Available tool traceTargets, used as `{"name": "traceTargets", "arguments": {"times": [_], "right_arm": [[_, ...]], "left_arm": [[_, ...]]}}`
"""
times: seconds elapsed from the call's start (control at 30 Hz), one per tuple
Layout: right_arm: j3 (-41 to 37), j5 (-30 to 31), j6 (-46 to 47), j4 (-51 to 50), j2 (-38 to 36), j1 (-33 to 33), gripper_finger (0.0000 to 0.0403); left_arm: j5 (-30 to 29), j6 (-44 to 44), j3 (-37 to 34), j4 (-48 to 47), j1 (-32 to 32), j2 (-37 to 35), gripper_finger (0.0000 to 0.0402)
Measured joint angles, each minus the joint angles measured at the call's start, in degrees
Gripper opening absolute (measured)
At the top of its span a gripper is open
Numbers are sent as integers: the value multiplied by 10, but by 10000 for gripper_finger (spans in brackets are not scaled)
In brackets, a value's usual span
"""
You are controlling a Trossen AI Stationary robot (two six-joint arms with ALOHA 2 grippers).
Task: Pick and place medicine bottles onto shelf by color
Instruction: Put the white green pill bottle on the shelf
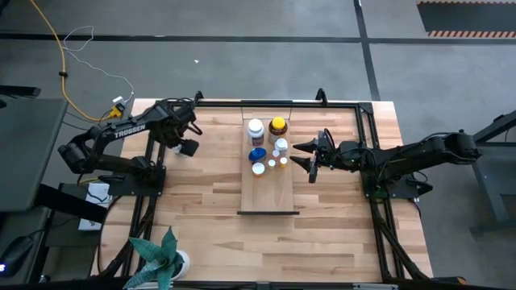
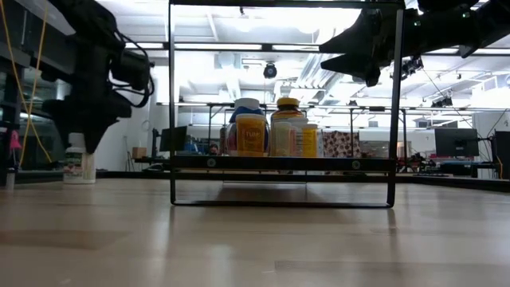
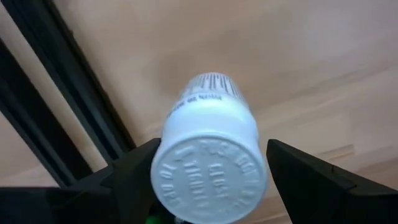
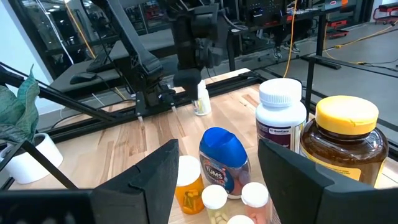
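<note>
My left gripper (image 1: 172,131) sits over the far left edge of the table (image 1: 210,234), close to the black frame rail (image 3: 74,93). Its fingers (image 3: 323,186) stand wide on either side of a white bottle (image 3: 208,155) that rests upright on the wood; in my left wrist view there is a gap between the cap and the finger on one side, and I cannot tell whether the other finger touches it. In the low view the same white bottle (image 2: 80,159) stands on the table top below that arm.

Toward the middle lies the shelf (image 1: 270,189), a long pale plank with a dark strip at its near end. The other medicine bottles are clustered at its far end: a white-capped white bottle (image 1: 255,129) beside the amber bottle with the yellow cap (image 1: 278,126), then the blue-capped bottle (image 1: 257,154), another white cap (image 1: 281,145), and small white-capped ones (image 1: 259,168) just beside them.

On the right, my right gripper (image 1: 306,154) hovers just beside that cluster, above the shelf's right edge. Its jaws are spread and hold nothing; my right wrist view looks between them at the blue cap (image 4: 222,149) and the small orange bottle (image 4: 189,186).
</note>
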Motion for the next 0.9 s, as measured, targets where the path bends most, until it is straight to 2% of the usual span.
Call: {"name": "traceTargets", "arguments": {"times": [0.33, 0.43, 0.63, 0.77, 0.9], "right_arm": [[0, 0, 0, 0, 0, 0, 211], [0, 0, 0, 0, 0, 0, 211], [0, 0, 0, 0, 0, 0, 211], [0, 0, 0, 0, 0, 0, 211], [0, 0, 0, 0, 0, 0, 211]], "left_arm": [[-7, 13, 11, 14, 0, 0, 274], [-16, 14, 11, 17, 0, 0, 255], [-14, 14, 14, 22, 0, -1, 185], [-13, 13, 31, 11, 0, 0, 181], [19, 13, 72, -14, -5, 0, 181]]}}
